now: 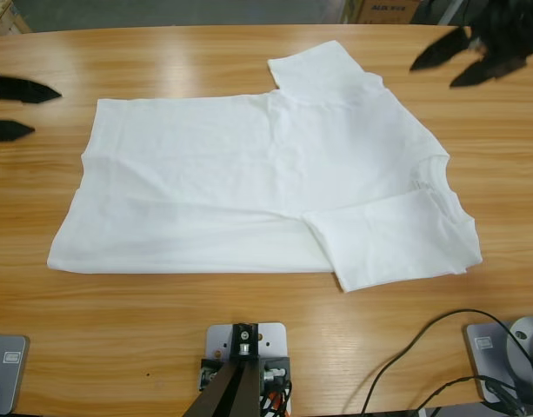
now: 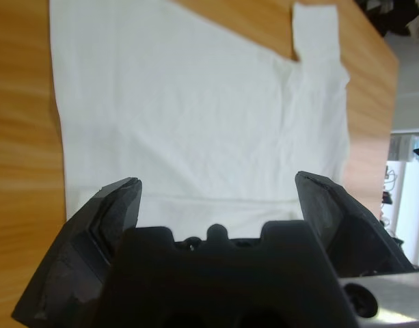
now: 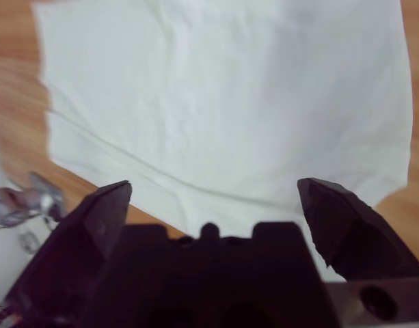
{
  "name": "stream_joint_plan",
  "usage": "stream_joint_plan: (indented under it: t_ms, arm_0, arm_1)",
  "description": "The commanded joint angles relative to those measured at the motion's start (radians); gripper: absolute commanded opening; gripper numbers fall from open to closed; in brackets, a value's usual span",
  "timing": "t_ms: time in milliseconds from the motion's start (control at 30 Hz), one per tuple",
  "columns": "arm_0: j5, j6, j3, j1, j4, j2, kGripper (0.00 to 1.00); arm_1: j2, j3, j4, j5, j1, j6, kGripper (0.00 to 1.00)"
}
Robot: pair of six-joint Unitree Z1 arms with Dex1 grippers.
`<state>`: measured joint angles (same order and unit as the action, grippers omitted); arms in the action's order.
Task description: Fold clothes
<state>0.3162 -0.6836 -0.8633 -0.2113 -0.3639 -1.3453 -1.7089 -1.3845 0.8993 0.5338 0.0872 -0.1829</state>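
Observation:
A white T-shirt [image 1: 266, 165] lies flat across the wooden table [image 1: 249, 321], hem to the left and collar end to the right. Its far sleeve [image 1: 323, 69] sticks out toward the back edge. The near sleeve [image 1: 392, 239] lies folded over the body, and a long crease runs along the near side. My left gripper [image 1: 42, 111] hovers open just off the hem at the left edge, with the shirt [image 2: 195, 109] filling the view past its jaws [image 2: 216, 179]. My right gripper [image 1: 433, 76] hangs open above the table's back right, with cloth [image 3: 223, 102] beneath it [image 3: 214, 183].
A black cable [image 1: 423, 347] loops over the table's front right. Cardboard boxes [image 1: 383, 9] stand behind the back edge. Bare wood shows along the front and at both ends of the shirt.

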Motion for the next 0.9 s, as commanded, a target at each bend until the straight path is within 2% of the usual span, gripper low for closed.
stream_joint_plan:
  t_ms: [33,367,500,700,800,900]
  arm_0:
    - [0.04,0.041,-0.103,0.12,-0.031,-0.174,0.876]
    - [0.123,0.055,-0.283,0.26,-0.009,-0.45,0.872]
    - [0.177,0.069,-0.353,0.268,-0.018,-0.558,0.867]
    - [0.2,0.087,-0.355,0.265,-0.057,-0.631,0.855]
    - [0.184,0.11,-0.356,0.267,-0.099,-0.639,0.821]
    - [0.158,0.135,-0.356,0.273,-0.124,-0.661,0.821]
  arm_1:
    - [-0.182,-0.209,0.016,0.175,-0.072,0.022,0.996]
    - [-0.276,-0.264,0.029,0.209,-0.072,0.057,0.991]
    - [-0.282,-0.259,0.029,0.205,-0.072,0.077,0.991]
    - [-0.272,-0.257,0.032,0.159,-0.072,0.086,0.991]
    - [-0.255,-0.254,0.034,0.091,-0.066,0.085,0.991]
    - [-0.256,-0.253,0.035,0.079,-0.064,0.086,0.991]
